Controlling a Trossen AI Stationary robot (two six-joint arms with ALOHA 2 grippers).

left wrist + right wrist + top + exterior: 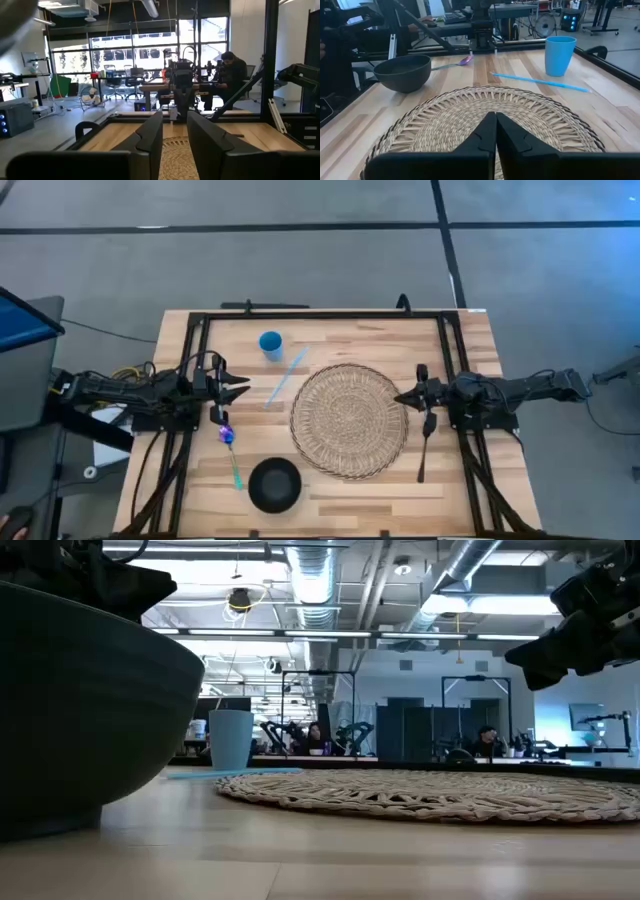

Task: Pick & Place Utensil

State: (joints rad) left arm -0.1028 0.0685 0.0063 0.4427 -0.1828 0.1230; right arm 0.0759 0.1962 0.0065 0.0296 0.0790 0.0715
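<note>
A spoon with a purple bowl and green handle (229,448) lies flat on the wood just nearer than my left gripper (238,389), which hovers open, pointing at the woven placemat (349,420). In the left wrist view the gripper (175,122) shows a narrow gap with nothing in it. A black fork (424,445) lies on the table right of the placemat, beside my right gripper (403,397). My right gripper (495,117) is shut and empty over the placemat's right rim (485,107). The spoon (455,63) also shows in the right wrist view.
A black bowl (274,484) stands near the table's near edge, large in the low view (80,710). A blue cup (270,343) stands toward the far edge, with a blue straw (287,375) lying beside it. A black frame (320,313) borders the table.
</note>
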